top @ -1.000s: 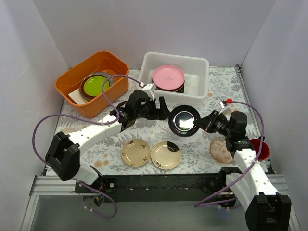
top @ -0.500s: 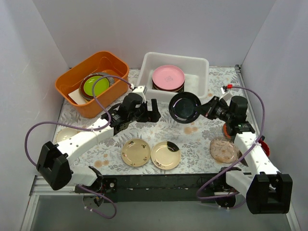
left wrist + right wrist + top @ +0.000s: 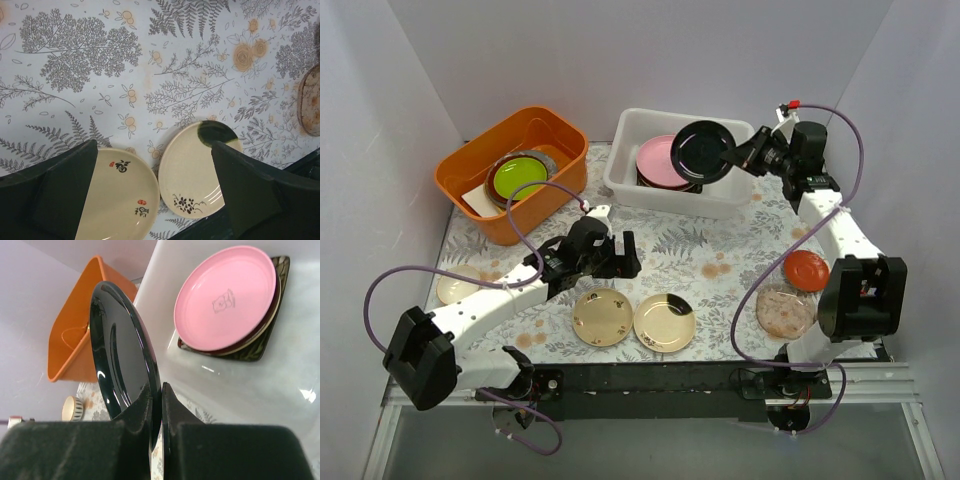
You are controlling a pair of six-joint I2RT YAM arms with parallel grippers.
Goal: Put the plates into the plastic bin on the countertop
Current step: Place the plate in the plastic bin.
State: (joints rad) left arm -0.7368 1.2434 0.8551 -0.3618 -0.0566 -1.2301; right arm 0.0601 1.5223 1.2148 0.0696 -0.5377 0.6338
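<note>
Fern-print countertop [image 3: 720,255], plain pale walls on three sides. White bin [image 3: 732,197] at the back, orange tub [image 3: 465,175] to its left. The bin holds a pink plate [image 3: 225,295] on top of a stack. The plates under it are mostly hidden, showing only rims and a square black corner. The left wrist view cuts off the speckled plate [image 3: 312,100] at the frame edge. Right arm stretched out to the bin, right gripper [image 3: 156,395] clamped on the rim of a black plate [image 3: 117,355], held on edge above the bin's opening. Left gripper [image 3: 625,255] is low over the left cream plate [image 3: 117,200] and the right cream plate [image 3: 192,175], fingers apart, nothing gripped.
</note>
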